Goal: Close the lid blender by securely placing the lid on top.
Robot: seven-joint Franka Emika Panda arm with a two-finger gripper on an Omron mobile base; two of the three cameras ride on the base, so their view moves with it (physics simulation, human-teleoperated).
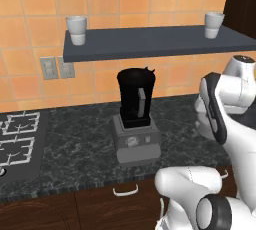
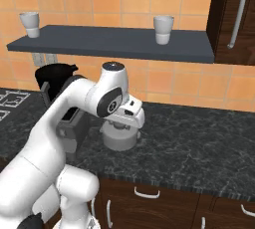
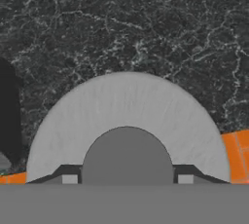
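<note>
Two white cups [image 1: 76, 29] stand well apart on the dark shelf [image 1: 150, 41] over the tabletop [image 1: 75, 144]; in the left base view one sits near the shelf's left end and the other [image 1: 213, 24] near its right end. Below the shelf, the blender [image 1: 136, 119] stands upright on the dark marbled tabletop, its black jar on the boxy grey base with the round knob facing forward. The jar's top is open, with nothing on it. A stove [image 1: 17, 141] lies to the blender's left, and two wall outlets [image 1: 57, 67] sit on the orange tiles behind it.

The lid [image 2: 119, 137] rests flat on the tabletop to the right of the blender, apart from it. In the right base view the arm bends down over the lid, with the hand [image 2: 122, 126] directly above it and low against its top. In the hand view the lid [image 3: 127, 121] appears as a broad light-grey disc with a darker raised knob at its middle, right under the camera, and the two fingertips [image 3: 69, 179] sit on either side of that knob, closed right up against it. The hand is closed on the lid's knob and grips it.

A dark wood cabinet [image 2: 236, 19] hangs at the right above the shelf end, and drawers with white handles [image 2: 148, 193] run below the tabletop edge.
</note>
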